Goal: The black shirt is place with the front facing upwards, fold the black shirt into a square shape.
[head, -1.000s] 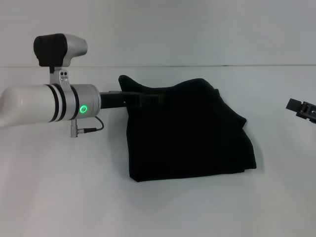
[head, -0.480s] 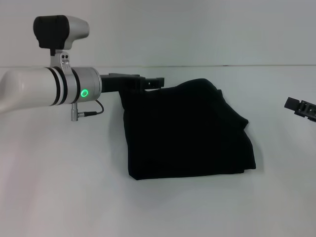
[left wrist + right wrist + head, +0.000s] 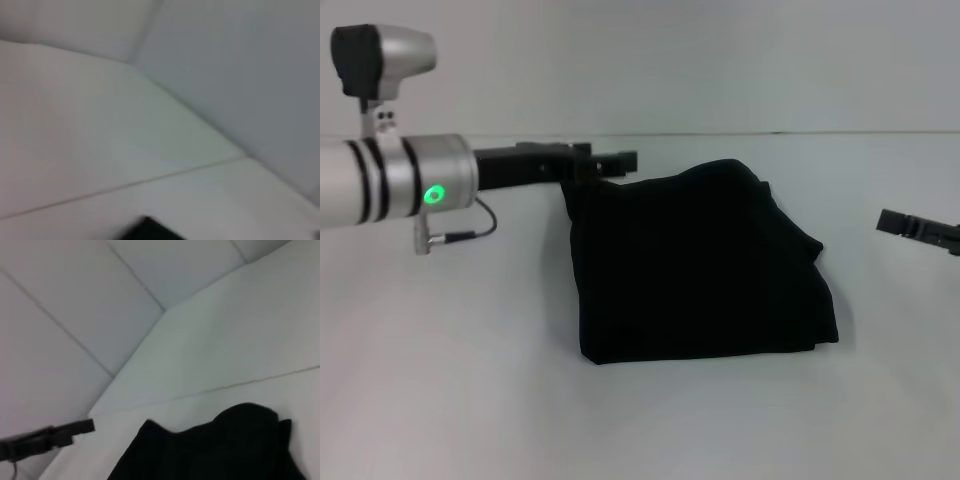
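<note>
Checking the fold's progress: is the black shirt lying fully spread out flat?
No, the black shirt lies folded into a compact, roughly square bundle on the white table.

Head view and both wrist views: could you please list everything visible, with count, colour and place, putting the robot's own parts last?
black shirt: one, black, folded into a rough block on the table in front of the robot, near the middle; no lettering showing.
table: one, white, under the shirt and across the whole foreground.
wall: one, pale grey-white, behind the table.
left arm: one, silver-white with black bands and a green light, reaching in from the robot's left.
left gripper: one, black, at the shirt's far left corner, above the table.
right gripper: one, black, at the robot's right, apart from the shirt.
</note>
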You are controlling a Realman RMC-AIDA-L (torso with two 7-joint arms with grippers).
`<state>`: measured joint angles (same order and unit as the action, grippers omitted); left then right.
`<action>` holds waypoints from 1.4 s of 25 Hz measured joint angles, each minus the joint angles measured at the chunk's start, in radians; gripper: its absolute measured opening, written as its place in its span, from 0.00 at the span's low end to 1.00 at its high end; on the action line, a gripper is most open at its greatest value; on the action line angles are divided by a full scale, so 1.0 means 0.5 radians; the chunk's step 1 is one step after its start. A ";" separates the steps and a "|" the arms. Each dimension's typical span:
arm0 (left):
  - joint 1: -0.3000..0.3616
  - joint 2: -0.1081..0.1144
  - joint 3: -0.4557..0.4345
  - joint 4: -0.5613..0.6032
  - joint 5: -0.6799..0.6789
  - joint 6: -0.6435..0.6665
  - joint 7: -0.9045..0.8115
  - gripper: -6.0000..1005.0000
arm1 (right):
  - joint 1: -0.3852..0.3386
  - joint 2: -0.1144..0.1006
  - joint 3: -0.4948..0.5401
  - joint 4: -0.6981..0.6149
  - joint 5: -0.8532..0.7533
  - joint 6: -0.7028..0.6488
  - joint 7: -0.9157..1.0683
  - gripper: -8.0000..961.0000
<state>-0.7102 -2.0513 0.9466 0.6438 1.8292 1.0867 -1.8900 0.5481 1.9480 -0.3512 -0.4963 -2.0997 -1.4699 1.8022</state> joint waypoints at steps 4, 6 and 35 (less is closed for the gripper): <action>0.135 -0.011 -0.132 0.134 0.005 0.598 0.205 0.85 | 0.054 -0.012 -0.125 -0.014 -0.002 -0.003 -0.018 0.92; 0.168 -0.013 -0.176 0.139 0.015 0.782 0.321 0.85 | 0.080 -0.018 -0.170 -0.025 -0.003 -0.016 -0.018 0.90; 0.126 -0.158 0.111 -0.214 0.173 0.086 0.693 0.85 | 0.159 -0.075 -0.140 -0.149 0.012 -0.158 0.221 0.01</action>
<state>-0.6473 -2.1305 1.0019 0.5367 1.9158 1.1295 -1.5433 0.6273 1.9107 -0.4211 -0.5706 -2.0938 -1.5491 1.9129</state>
